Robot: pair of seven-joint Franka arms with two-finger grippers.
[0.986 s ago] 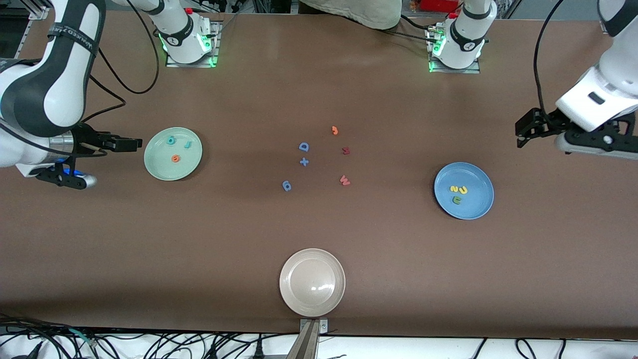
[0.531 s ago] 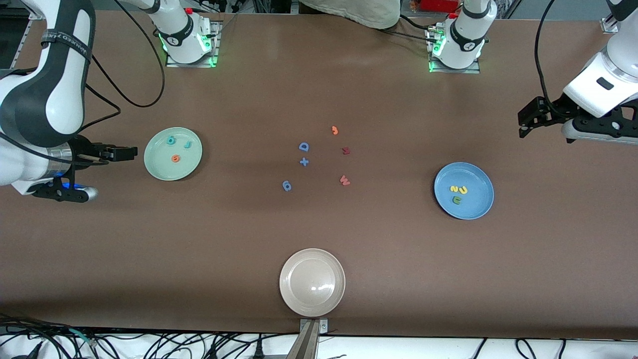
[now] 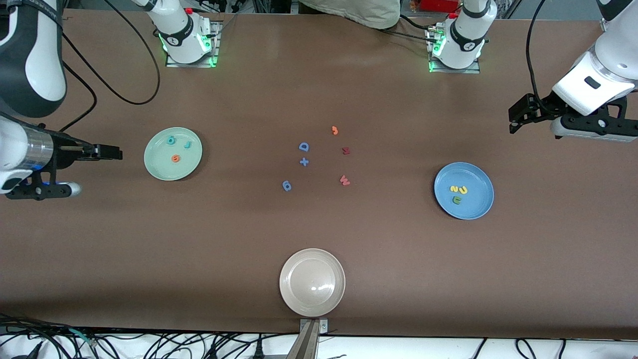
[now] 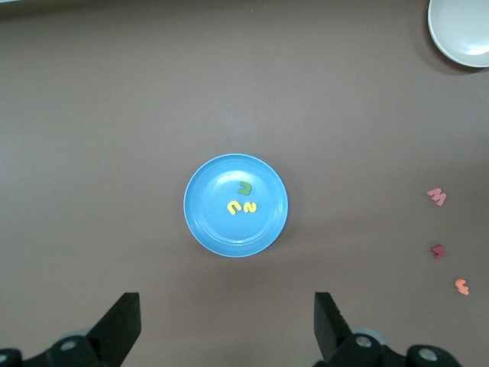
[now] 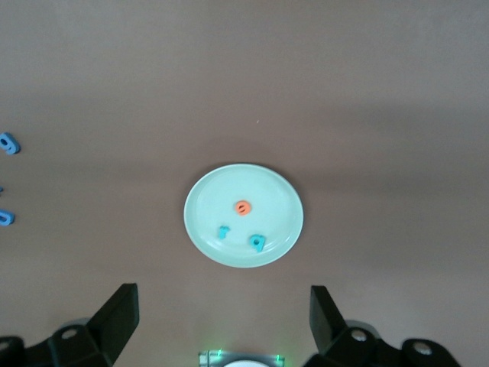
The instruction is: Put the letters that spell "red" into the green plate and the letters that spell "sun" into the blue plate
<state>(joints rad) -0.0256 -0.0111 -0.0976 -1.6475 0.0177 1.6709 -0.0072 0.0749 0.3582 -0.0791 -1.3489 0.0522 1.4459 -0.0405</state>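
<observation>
You have the teal "r" (image 3: 188, 144), the orange "e" (image 3: 175, 158) and the teal "d" (image 3: 171, 140) lying in the green plate (image 3: 157, 167), toward the right arm's end of the table. The yellow "n" (image 3: 463, 190), yellow "u" (image 3: 453, 189) and green "s" (image 3: 456, 200) sit close together in the blue plate (image 3: 478, 204), toward the left arm's end. Your right gripper (image 3: 110, 152) hangs beside the green plate, jaws spread wide and holding nothing. Your left gripper (image 3: 518, 113) is up over bare table near the blue plate, jaws wide and empty too. The blue capital D (image 3: 303, 146), red W (image 3: 344, 180) and orange 3 (image 3: 335, 130) lie mid-table; the beige plate (image 3: 286, 289) sits nearest the front camera.
</observation>
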